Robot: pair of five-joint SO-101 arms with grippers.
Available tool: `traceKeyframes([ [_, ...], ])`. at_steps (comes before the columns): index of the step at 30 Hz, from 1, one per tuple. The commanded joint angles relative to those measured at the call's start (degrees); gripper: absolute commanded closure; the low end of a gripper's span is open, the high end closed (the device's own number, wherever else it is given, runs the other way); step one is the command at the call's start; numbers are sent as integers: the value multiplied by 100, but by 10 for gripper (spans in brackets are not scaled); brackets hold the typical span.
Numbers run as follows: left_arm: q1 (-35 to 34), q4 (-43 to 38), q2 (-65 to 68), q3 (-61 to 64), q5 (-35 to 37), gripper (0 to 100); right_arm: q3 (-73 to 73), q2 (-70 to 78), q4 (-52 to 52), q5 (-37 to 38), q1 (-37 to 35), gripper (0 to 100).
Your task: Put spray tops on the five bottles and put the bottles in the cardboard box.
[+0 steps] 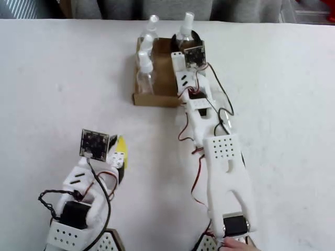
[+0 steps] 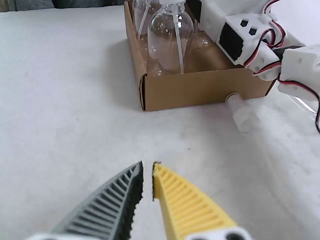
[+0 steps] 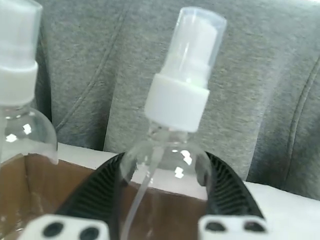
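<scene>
The white table (image 1: 63,78) carries the cardboard box (image 1: 157,98), with 3 capped bottles (image 1: 145,73) along one side. The right gripper (image 3: 164,162) (black jaws) clasps a 4th bottle (image 3: 167,147) upright at the box's far corner, its spray top (image 3: 182,90) fitted. The left gripper (image 2: 148,167) sits well back, nearly closed, holding nothing.

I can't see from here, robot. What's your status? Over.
Left hand shut, empty, above table. Right hand shut on capped bottle at cardboard box. Small clear piece lies beside box.
</scene>
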Motion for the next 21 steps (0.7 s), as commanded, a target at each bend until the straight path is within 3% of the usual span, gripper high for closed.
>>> traceKeyframes([
  [1, 31, 26, 13, -9, -44, 939, -290, -127, 180, 35, 75, 837],
  [10, 31, 18, 13, -9, -44, 939, -264, -286, 453, 18, 66, 830],
  [16, 31, 18, 13, -9, -44, 939, -255, -382, 910, 0, 75, 738],
  [21, 22, 18, 13, -9, -44, 939, -273, -400, 1033, -9, 75, 731],
])
